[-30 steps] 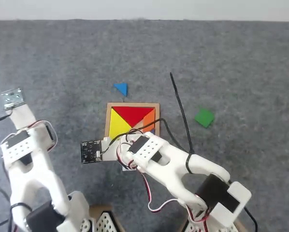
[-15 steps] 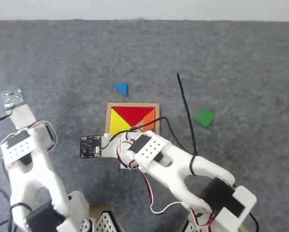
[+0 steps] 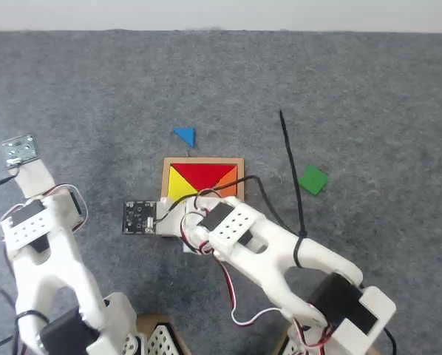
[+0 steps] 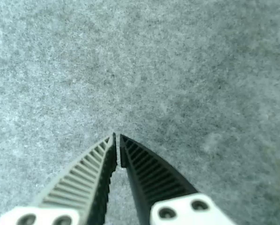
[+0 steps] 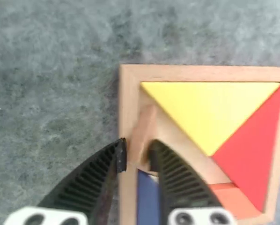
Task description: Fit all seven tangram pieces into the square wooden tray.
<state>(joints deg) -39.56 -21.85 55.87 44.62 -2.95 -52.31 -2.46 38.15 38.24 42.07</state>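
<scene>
The square wooden tray (image 3: 203, 160) lies mid-table and holds a red triangle (image 3: 202, 174), a yellow triangle (image 3: 178, 188) and an orange piece (image 3: 227, 191). My right arm (image 3: 232, 231) covers the tray's near side. In the right wrist view my right gripper (image 5: 136, 150) is closing on a pale pink piece (image 5: 143, 133), which stands tilted in the tray's corner beside the yellow triangle (image 5: 210, 108). A dark blue piece (image 5: 148, 201) shows between the fingers. My left gripper (image 4: 117, 137) is shut over bare carpet. A small blue triangle (image 3: 184, 136) and a green square (image 3: 312, 180) lie outside the tray.
Grey carpet covers the table. A black cable (image 3: 291, 170) runs from the right arm toward the back, passing left of the green square. My left arm (image 3: 40, 222) stands at the left edge, well away from the tray.
My right arm has shifted slightly farther over the tray, and its black cable has swung right. The left arm has not moved.
</scene>
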